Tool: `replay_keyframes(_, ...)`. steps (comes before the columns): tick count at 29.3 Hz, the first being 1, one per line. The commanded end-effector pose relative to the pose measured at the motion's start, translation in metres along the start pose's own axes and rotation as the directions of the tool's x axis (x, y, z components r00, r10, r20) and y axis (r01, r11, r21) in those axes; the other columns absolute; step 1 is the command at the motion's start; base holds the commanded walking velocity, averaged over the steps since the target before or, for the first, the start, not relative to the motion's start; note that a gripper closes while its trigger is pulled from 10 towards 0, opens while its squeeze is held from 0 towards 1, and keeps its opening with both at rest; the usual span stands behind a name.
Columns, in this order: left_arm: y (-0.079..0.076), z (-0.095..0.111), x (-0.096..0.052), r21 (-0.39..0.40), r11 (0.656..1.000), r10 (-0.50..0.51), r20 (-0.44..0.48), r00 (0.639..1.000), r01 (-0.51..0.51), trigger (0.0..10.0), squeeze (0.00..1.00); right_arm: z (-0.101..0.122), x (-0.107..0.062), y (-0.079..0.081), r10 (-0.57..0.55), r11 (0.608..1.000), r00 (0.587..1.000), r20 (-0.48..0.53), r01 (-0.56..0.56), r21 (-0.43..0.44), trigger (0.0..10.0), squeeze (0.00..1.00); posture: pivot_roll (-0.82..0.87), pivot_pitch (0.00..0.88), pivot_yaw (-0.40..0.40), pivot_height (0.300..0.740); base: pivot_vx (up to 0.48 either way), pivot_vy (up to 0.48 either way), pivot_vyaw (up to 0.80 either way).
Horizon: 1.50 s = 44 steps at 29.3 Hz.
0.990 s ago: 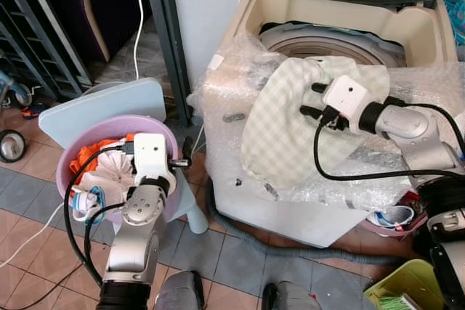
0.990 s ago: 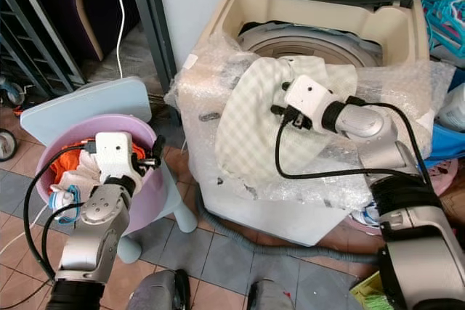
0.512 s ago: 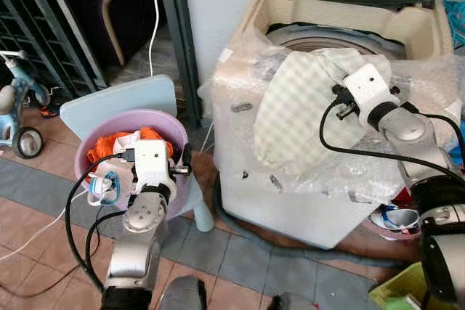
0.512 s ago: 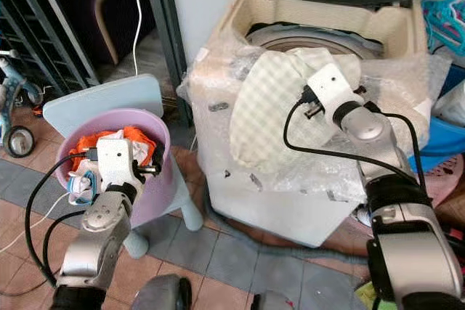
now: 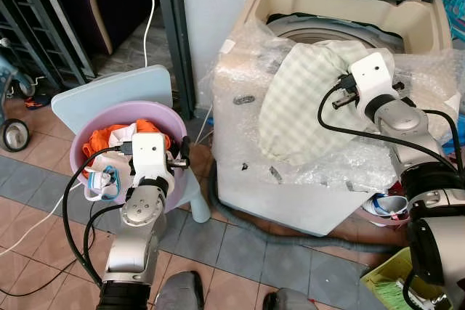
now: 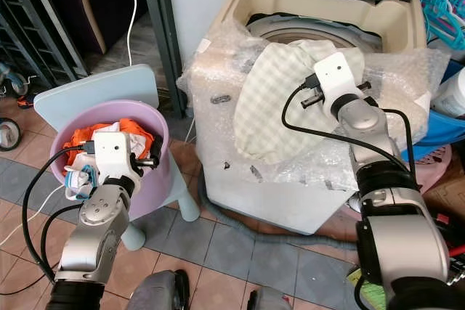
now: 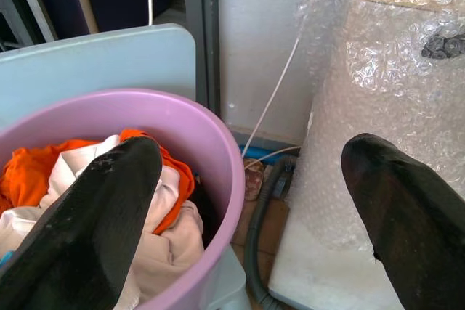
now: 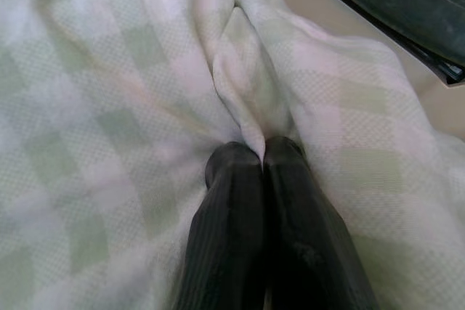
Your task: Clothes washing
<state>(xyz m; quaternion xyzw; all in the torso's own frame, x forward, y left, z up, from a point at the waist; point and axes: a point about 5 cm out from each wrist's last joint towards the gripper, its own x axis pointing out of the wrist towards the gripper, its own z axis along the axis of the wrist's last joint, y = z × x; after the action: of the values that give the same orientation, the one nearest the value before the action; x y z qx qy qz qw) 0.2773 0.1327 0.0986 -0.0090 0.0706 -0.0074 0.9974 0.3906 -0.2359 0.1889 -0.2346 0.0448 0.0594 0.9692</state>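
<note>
Checked pale-green cloth [image 5: 305, 99] is draped over the bubble-wrapped front rim of the washing machine [image 5: 341, 5] | a fold is pinched by the right tool [image 8: 263, 157], fingers closed | left tool [image 7: 247, 201] is held wide apart above the purple laundry basket [image 5: 87, 143]

Robot body: two silver arms, black fingers.
Each arm [image 5: 134, 248] carries a white boxy wrist module [image 5: 147, 152] with looping black cables [image 5: 341, 132]; fingers [image 8: 236, 215] are long, matte black, finely ribbed, round-tipped.
</note>
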Motion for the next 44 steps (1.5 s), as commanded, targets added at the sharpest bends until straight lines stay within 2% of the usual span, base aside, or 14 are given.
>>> replay_keyframes(1,0.000,-0.001,0.001,0.011,1.000,-0.002,-0.003,1.000,0.002,10.0,0.00,0.016,0.004,-0.019,-0.096,0.993,0.995,0.016,0.095,0.073,0.0,0.00,-0.01,0.085,0.033,0.740,0.000,0.000,0.00)
replay_keyframes(6,-0.001,0.000,0.002,0.011,1.000,0.002,0.000,1.000,-0.002,10.0,0.00,0.100,0.004,-0.061,-0.263,0.964,0.927,0.268,0.243,0.104,0.0,0.00,-0.01,0.081,0.027,0.740,0.000,0.000,0.00)
replay_keyframes(13,0.000,-0.001,0.002,0.011,1.000,0.009,0.000,1.000,-0.009,10.0,0.00,0.170,-0.013,-0.091,-0.366,0.930,0.794,0.484,0.331,0.161,0.0,0.00,-0.01,0.077,0.023,0.740,0.000,0.000,0.00)
replay_keyframes(14,0.000,-0.001,0.002,0.010,1.000,0.011,0.001,1.000,-0.011,10.0,0.00,0.181,-0.016,-0.093,-0.366,0.928,0.771,0.521,0.344,0.142,2.9,0.00,-0.01,0.075,0.022,0.740,0.000,0.000,0.00)
replay_keyframes(16,0.000,-0.001,0.002,0.010,1.000,0.011,0.001,1.000,-0.011,10.0,0.00,0.181,-0.016,-0.093,-0.366,0.928,0.771,0.521,0.344,0.142,2.9,0.00,-0.01,0.075,0.022,0.740,0.000,0.000,0.00)
replay_keyframes(17,0.000,-0.001,0.003,0.009,1.000,0.012,0.002,1.000,-0.012,10.0,0.00,0.184,-0.015,-0.091,-0.334,0.939,0.783,0.525,0.324,0.114,10.0,0.00,-0.01,0.075,0.018,0.740,0.000,0.000,0.00)
replay_keyframes(18,-0.001,-0.001,0.003,0.007,1.000,0.013,0.002,1.000,-0.013,10.0,0.00,0.176,-0.009,-0.083,-0.257,0.963,0.834,0.489,0.263,0.058,10.0,1.00,-0.01,0.076,0.017,0.740,0.000,0.000,0.00)
replay_keyframes(19,-0.001,-0.001,0.003,0.007,1.000,0.013,0.002,1.000,-0.013,10.0,0.00,0.176,-0.009,-0.083,-0.257,0.963,0.834,0.489,0.263,0.058,10.0,1.00,-0.01,0.076,0.017,0.740,0.000,0.000,0.00)
replay_keyframes(22,-0.003,-0.001,0.003,0.002,1.000,0.011,0.002,1.000,-0.011,10.0,0.00,0.121,0.008,-0.053,-0.017,0.985,0.964,0.266,0.063,-0.163,10.0,1.00,-0.02,0.080,0.019,0.740,0.000,0.000,0.00)
replay_keyframes(31,-0.002,-0.001,0.004,0.004,1.000,0.004,-0.002,1.000,-0.004,10.0,0.00,0.094,-0.001,-0.054,0.073,0.985,0.953,0.293,-0.023,-0.171,10.0,1.00,-0.03,0.080,0.027,0.740,0.000,0.000,0.00)
replay_keyframes(35,-0.002,-0.001,0.005,0.006,1.000,0.001,-0.001,1.000,-0.001,10.0,0.00,0.096,-0.011,-0.038,0.297,0.954,0.874,0.384,-0.249,-0.169,10.0,1.00,-0.04,0.079,0.034,0.740,0.000,0.000,0.00)
replay_keyframes(37,-0.002,-0.001,0.006,0.008,1.000,-0.002,-0.001,1.000,0.002,10.0,0.00,0.092,-0.020,-0.022,0.482,0.873,0.781,0.398,-0.466,-0.144,10.0,1.00,-0.04,0.078,0.040,0.740,0.000,0.000,0.00)
replay_keyframes(41,-0.002,-0.001,0.006,0.010,1.000,-0.005,-0.002,1.000,0.005,10.0,0.00,0.084,-0.025,-0.014,0.570,0.816,0.737,0.364,-0.559,-0.148,10.0,1.00,-0.05,0.077,0.042,0.740,0.000,0.000,0.00)
replay_keyframes(44,-0.004,0.000,0.007,0.011,1.000,-0.012,0.001,1.000,0.012,10.0,0.00,0.046,-0.033,0.006,0.750,0.659,0.633,0.191,-0.738,-0.144,10.0,1.00,-0.04,0.075,0.037,0.740,0.000,0.000,0.00)
